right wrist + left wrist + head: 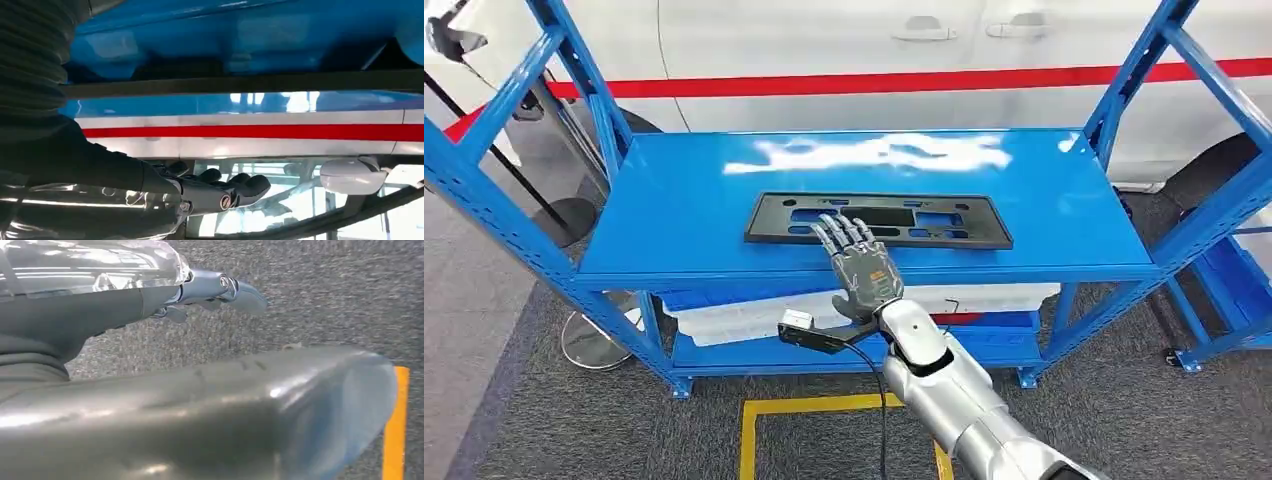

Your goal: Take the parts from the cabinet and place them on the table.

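Observation:
A flat black plastic part (944, 240) with several cut-outs lies lengthwise on the top shelf of the blue cabinet (684, 200). My right hand (861, 268) reaches over the shelf's front edge, back up and fingers spread, with the fingertips (839, 228) over the part's near edge; it grips nothing. Whether it touches the part I cannot tell. The right wrist view shows the same hand (220, 192) with slightly bent fingers close to the part's dark edge (250, 82). My left hand (200, 405) hangs over grey carpet, thumb and finger stretched out, holding nothing.
A white bin (744, 315) sits on the lower shelf. Blue uprights (574, 70) frame both ends of the cabinet. A white car with a red stripe (874, 80) stands behind. Yellow floor tape (804, 405) lies before the cabinet, and another blue rack (1224, 280) stands at right.

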You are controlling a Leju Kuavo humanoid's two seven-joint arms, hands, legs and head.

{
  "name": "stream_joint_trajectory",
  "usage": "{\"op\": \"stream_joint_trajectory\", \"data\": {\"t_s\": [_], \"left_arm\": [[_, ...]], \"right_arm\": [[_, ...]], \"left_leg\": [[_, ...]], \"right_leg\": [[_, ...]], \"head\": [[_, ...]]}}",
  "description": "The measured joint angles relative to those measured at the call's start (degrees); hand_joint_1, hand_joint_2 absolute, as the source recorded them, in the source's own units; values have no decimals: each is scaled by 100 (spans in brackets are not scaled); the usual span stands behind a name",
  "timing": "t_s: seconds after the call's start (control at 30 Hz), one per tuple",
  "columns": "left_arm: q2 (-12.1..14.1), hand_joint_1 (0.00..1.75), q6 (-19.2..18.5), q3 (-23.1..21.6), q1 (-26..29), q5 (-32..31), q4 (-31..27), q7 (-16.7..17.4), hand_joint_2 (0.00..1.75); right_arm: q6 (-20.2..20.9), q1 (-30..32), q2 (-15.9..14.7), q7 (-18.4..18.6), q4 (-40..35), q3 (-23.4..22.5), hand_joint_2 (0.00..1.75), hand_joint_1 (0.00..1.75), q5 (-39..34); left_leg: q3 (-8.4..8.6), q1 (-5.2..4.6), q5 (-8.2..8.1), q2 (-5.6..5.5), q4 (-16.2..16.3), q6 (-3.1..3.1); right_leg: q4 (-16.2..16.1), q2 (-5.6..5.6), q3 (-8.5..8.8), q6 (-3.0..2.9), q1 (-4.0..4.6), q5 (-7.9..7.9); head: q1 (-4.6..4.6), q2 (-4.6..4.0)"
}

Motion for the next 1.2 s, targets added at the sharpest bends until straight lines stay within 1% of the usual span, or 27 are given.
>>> {"op": "stream_joint_trajectory", "data": {"t_s": [0.03,0.07,0.13,0.2,0.23,0.27,0.33,0.37,0.4,0.43,0.47,0.5,0.53,0.57,0.6,0.67,0.73,0.8,0.83,0.87,0.9,0.93,1.0,1.03,1.07,1.13,1.2], "left_arm": [[-9,0,0,4,1,-2,2,2,0],[-13,0,0,9,-18,-11,0,4,0],[-13,0,0,13,-23,-37,2,28,0],[-11,0,0,15,-24,-63,-2,46,0],[-11,0,0,15,-23,-68,0,46,0],[-18,0,0,15,-25,-74,0,50,0],[-17,0,0,17,-20,-103,0,52,0],[-15,0,0,22,-10,-105,0,54,0],[-15,0,0,24,4,-111,0,57,0],[-15,0,2,28,10,-114,0,59,0],[-15,0,7,35,11,-116,0,63,0],[-15,0,9,44,10,-118,0,65,0],[-15,0,11,50,25,-116,0,65,0],[-18,0,13,57,19,-116,0,68,0],[-18,0,15,59,2,-118,0,70,0],[-18,0,22,72,18,-118,0,70,0],[-37,0,44,96,25,-120,0,79,0],[-37,0,96,133,14,-118,0,105,0],[-37,0,105,151,10,-120,0,105,0],[-39,0,118,155,10,-120,0,105,0],[-42,0,125,160,12,-120,0,103,0],[-44,0,129,164,20,-120,0,98,0],[-53,0,138,177,30,-120,0,83,0],[-61,0,136,181,30,-120,0,70,0],[-70,0,136,190,23,-120,0,65,0],[-72,0,136,197,15,-120,0,48,0],[-77,0,133,210,13,-118,0,30,0]], "right_arm": [[2,-28,0,2,22,0,175,0,-15],[13,-67,20,11,50,4,175,0,-35],[24,-100,35,39,86,9,175,0,-72],[24,-130,57,57,127,9,175,0,-142],[22,-155,59,57,145,9,175,0,-162],[20,-185,66,57,160,15,175,0,-188],[9,-197,64,57,208,26,175,0,-262],[7,-193,63,55,243,26,175,0,-280],[2,-190,63,46,271,26,175,0,-306],[-7,-195,63,37,298,28,175,0,-339],[-22,-203,63,33,322,28,175,0,-365],[-39,-217,63,26,346,28,175,0,-383],[-57,-230,61,15,371,28,175,0,-404],[-74,-259,61,4,389,31,175,0,-426],[-81,-269,61,-7,407,31,175,0,-450],[-87,-281,63,-33,452,33,175,0,-481],[-103,-333,68,-57,488,37,175,0,-556],[-107,-427,68,-68,556,63,175,0,-606],[-92,-441,66,-68,597,77,175,24,-628],[-54,-443,63,-68,634,87,175,45,-669],[-24,-447,63,-68,684,118,175,56,-695],[0,-457,63,-70,717,138,175,87,-713],[57,-528,66,-70,781,177,175,87,-739],[98,-567,66,-70,817,201,175,117,-756],[116,-610,70,-68,848,227,175,117,-761],[166,-637,92,-61,892,269,175,16,-761],[262,-676,102,-35,936,301,175,14,-761]], "left_leg": [[3,-3,-39,0,2,-23],[1,-45,-68,-3,29,-69],[5,-17,-89,9,-16,-127],[58,-15,-149,28,-7,-198],[14,-7,-208,30,162,-236],[-175,4,-368,30,506,-269],[-747,36,-732,30,1474,-331],[-957,42,-759,30,1774,-356],[-1042,53,-616,30,1783,-371],[-980,64,-361,31,1524,-376],[-821,76,-29,32,1085,-376],[-608,83,318,38,532,-367],[-471,81,439,50,162,-335],[-377,35,360,45,41,-290],[-402,29,317,47,57,-208],[-409,14,292,35,40,-148],[-331,61,309,38,-35,-80],[-319,57,281,43,-30,-13],[-308,53,264,43,-30,9],[-295,53,245,36,-28,12],[-267,53,222,26,-25,8],[-231,53,194,19,-20,2],[-134,52,116,10,2,-27],[-113,52,76,8,15,-50],[-122,1,40,4,53,-94],[-123,19,31,2,27,-147],[-90,19,8,4,9,-222]], "right_leg": [[-286,3,121,-61,36,37],[-422,-3,175,-63,42,-34],[-400,7,158,-93,68,-65],[-507,21,259,-134,-9,-68],[-532,20,317,-167,-9,-90],[-532,13,344,-209,-11,-118],[-530,7,391,-214,-1,-176],[-527,9,416,-212,-1,-203],[-527,15,459,-207,-4,-235],[-525,24,513,-196,-7,-270],[-523,29,578,-179,-11,-313],[-522,29,653,-157,-14,-363],[-523,27,685,-123,-8,-408],[-490,41,675,-82,25,-433],[-503,38,659,-61,25,-434],[-525,25,676,-13,15,-457],[-381,27,648,49,6,-568],[444,25,191,71,1,-938],[939,25,-103,81,0,-1102],[1279,25,-334,85,0,-1153],[1354,24,-450,85,-2,-1049],[1170,23,-414,76,-4,-845],[165,22,-23,27,-1,-183],[-279,19,146,-8,6,8],[-386,24,211,-13,45,-77],[-392,35,193,-43,44,-96],[-436,47,221,-108,24,-93]], "head": [[0,0],[0,0],[0,0],[-2,0],[0,0],[-2,0],[0,0],[-2,0],[-2,0],[-2,0],[-2,0],[-2,0],[0,0],[-2,0],[-2,0],[0,0],[0,0],[0,0],[0,0],[0,0],[0,0],[0,0],[0,0],[0,0],[0,0],[0,0],[-2,0]]}}
